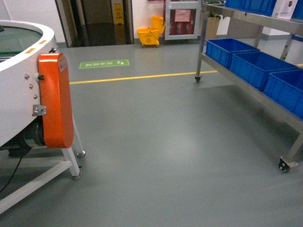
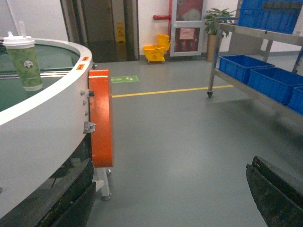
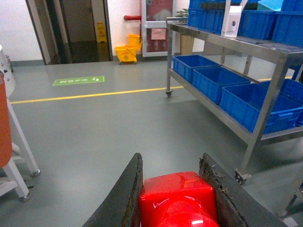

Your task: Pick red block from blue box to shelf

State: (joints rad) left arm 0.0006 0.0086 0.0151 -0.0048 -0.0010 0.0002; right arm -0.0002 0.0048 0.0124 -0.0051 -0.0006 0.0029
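Steel shelf [image 1: 246,85] with blue crates [image 1: 255,66] right, orange-capped conveyor [image 1: 56,99] left.

Even overhead indoor light is filling all 3 views, casting only soft shadows under the shelf [image 1: 265,90]. The floor [image 1: 165,142] is giving off a dull sheen. The red block [image 3: 177,201] is showing glare and blurring close up.
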